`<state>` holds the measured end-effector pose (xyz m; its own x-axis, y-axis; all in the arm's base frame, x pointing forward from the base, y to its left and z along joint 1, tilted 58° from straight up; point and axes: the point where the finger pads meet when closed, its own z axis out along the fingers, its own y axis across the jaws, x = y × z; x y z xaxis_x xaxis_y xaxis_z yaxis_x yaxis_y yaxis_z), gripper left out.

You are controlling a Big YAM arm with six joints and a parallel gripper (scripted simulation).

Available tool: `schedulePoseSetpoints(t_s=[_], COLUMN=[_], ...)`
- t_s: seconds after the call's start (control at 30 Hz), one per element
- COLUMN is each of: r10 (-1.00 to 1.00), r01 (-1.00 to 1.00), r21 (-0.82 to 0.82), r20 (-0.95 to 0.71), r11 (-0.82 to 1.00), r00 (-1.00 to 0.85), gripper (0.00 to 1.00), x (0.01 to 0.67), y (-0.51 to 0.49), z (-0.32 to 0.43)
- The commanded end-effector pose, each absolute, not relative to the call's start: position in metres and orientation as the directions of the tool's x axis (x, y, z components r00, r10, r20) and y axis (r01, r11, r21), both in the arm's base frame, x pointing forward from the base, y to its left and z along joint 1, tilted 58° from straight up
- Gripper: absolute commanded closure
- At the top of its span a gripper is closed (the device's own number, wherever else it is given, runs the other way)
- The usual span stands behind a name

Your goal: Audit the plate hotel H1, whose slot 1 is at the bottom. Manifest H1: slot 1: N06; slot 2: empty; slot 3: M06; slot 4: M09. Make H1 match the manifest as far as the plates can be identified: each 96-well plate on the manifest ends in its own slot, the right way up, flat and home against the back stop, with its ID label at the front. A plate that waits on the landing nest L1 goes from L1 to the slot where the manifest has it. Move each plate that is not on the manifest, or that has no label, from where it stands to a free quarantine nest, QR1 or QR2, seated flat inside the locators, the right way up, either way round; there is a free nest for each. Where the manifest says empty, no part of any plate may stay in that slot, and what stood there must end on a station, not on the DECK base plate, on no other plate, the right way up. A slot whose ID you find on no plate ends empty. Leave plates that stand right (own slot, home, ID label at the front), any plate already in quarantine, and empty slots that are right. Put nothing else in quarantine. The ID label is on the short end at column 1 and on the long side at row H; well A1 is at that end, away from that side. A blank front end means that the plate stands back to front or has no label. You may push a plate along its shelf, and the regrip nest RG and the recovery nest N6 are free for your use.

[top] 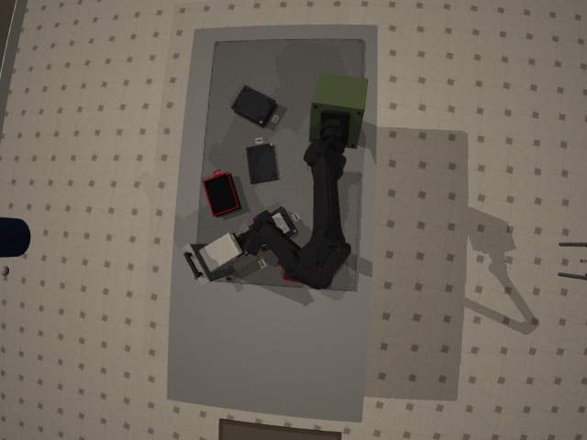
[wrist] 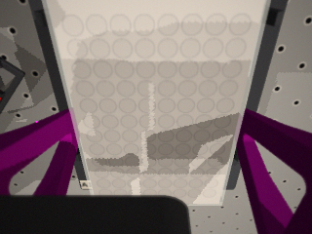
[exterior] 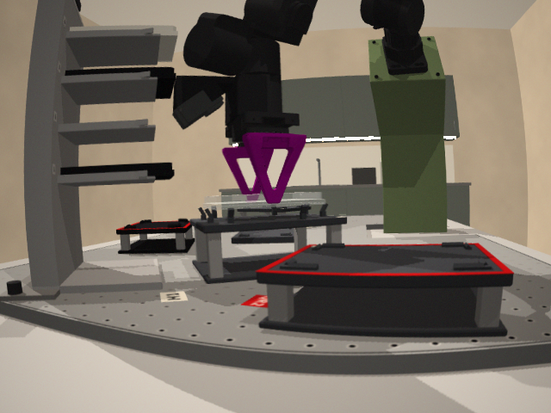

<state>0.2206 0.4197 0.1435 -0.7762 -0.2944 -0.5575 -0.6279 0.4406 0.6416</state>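
Observation:
My gripper [exterior: 263,199] [wrist: 157,117] is shut on a clear 96-well plate [top: 281,221] [exterior: 306,198] [wrist: 161,73], with one magenta finger at each long side. The plate is about level, a little above the locators of a raised dark nest [top: 291,231] [exterior: 331,220] [wrist: 58,88]. No ID label can be read on it. The hotel H1 [exterior: 44,133] stands at the left in the exterior view. Its top slot holds a pale plate [top: 221,252] [exterior: 167,43]. Slot 3 holds a black plate [exterior: 165,83], slot 2 looks empty, and slot 1 holds a black plate [exterior: 160,170]. Their labels are not visible.
A red-rimmed nest QR2 [exterior: 378,279] stands in front in the exterior view. Another red-rimmed nest [top: 238,201] [exterior: 122,231] stands behind. Two dark nests [top: 261,163] [top: 253,104] stand farther up the deck. The green pedestal [top: 341,90] [exterior: 413,155] carries the arm.

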Motion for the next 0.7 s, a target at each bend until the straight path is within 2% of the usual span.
schedulePoseSetpoints(t_s=[0.0, 0.67], r10=[-0.283, -0.283], r01=[-0.633, -0.633], r21=[0.634, 0.634], r20=[-0.571, -0.571], r11=[0.444, 0.444], r00=[-0.771, -0.771], gripper=[0.14, 0.14], x=[0.226, 0.224], y=[0.410, 0.395], z=[0.150, 0.159])
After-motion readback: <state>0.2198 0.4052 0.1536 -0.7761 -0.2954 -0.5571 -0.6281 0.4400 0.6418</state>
